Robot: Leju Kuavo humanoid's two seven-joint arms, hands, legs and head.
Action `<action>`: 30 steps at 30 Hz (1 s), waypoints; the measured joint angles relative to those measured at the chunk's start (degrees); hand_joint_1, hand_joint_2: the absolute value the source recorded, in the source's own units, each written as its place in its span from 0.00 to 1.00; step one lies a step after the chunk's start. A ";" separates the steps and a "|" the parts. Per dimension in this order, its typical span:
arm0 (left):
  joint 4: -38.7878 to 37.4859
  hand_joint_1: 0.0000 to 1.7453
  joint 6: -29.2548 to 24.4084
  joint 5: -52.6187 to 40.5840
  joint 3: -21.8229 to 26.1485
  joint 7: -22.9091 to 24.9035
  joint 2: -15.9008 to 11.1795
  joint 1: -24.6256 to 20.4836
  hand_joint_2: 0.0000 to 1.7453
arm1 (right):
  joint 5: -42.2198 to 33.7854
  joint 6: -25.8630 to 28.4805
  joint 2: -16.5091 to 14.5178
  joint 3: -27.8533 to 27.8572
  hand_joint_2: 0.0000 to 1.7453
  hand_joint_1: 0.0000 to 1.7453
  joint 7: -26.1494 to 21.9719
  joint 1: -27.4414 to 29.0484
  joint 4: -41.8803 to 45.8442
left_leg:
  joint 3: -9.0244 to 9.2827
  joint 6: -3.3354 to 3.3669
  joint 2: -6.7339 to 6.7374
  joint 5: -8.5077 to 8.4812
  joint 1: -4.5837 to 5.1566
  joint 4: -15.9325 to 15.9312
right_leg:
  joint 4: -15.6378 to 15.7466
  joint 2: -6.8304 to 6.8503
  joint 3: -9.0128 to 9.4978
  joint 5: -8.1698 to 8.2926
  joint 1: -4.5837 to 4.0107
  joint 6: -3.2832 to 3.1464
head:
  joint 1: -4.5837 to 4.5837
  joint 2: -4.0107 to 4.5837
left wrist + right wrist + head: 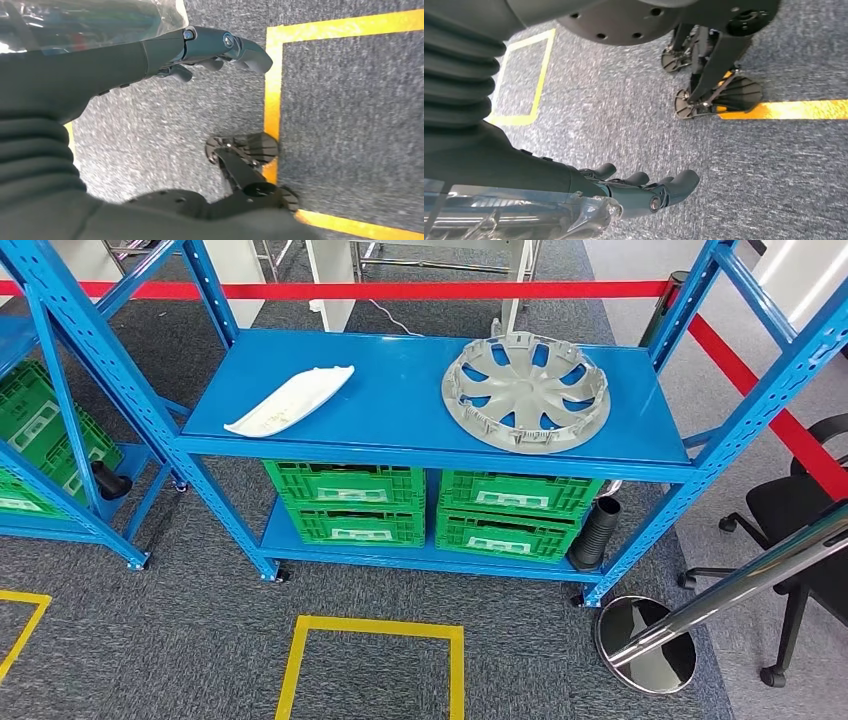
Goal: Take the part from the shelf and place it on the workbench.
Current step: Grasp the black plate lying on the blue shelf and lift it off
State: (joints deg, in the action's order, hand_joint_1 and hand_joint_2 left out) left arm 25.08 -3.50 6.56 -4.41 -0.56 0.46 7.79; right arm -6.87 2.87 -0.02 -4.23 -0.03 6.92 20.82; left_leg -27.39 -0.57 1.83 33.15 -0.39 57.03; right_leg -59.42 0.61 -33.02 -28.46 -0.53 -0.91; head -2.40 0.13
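On the blue shelf [400, 390] lie two parts. A long white curved part [290, 400] rests on its left half, and a round grey wheel cover [525, 392] sits on its right half. My left hand [210, 50] hangs over the grey carpet with its fingers stretched out and nothing in them. My right hand [639, 187] likewise hangs over the carpet, fingers extended and empty. Both hands are far from the shelf.
Several green crates [430, 505] fill the lower shelf level. A second blue rack [50, 410] stands at the left. A red barrier belt [400, 288] runs behind, its chrome post [650, 640] at the right beside a black office chair [800, 520]. Yellow floor squares [375, 665] mark the carpet.
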 joint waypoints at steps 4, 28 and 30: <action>-0.20 0.00 -2.23 3.89 -3.03 -0.44 0.20 -0.81 0.00 | -4.19 1.67 -0.07 -2.77 0.00 0.00 -0.03 -0.68 0.07 | 0.01 0.00 0.00 0.00 0.10 0.01 | 0.02 0.00 0.04 0.03 0.08 0.04 | -0.01 0.00; -1.10 0.00 -14.53 24.85 -28.42 -3.07 0.50 -6.84 0.00 | -23.85 15.43 3.04 -26.61 1.00 0.00 -1.37 -9.48 -0.90 | 0.00 0.04 0.00 0.01 0.27 0.04 | 0.11 -0.01 0.05 0.10 0.26 0.15 | -0.01 0.00; -1.21 0.00 -15.27 26.17 -30.48 -3.22 0.50 -7.35 0.00 | -24.29 16.68 4.13 -28.95 1.00 0.00 -1.46 -11.40 -1.39 | 0.00 0.04 0.00 0.01 0.28 0.04 | 0.11 -0.02 0.04 0.12 0.27 0.19 | -0.01 0.00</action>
State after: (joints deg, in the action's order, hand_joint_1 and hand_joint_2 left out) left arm 23.87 -18.76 32.74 -34.89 -3.78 0.96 0.44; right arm -31.16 19.55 4.11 -33.18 -1.49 -4.48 19.43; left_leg -27.40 -0.53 1.83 33.17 -0.11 57.08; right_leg -59.31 0.60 -32.98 -28.34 -0.26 -0.73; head -2.40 0.13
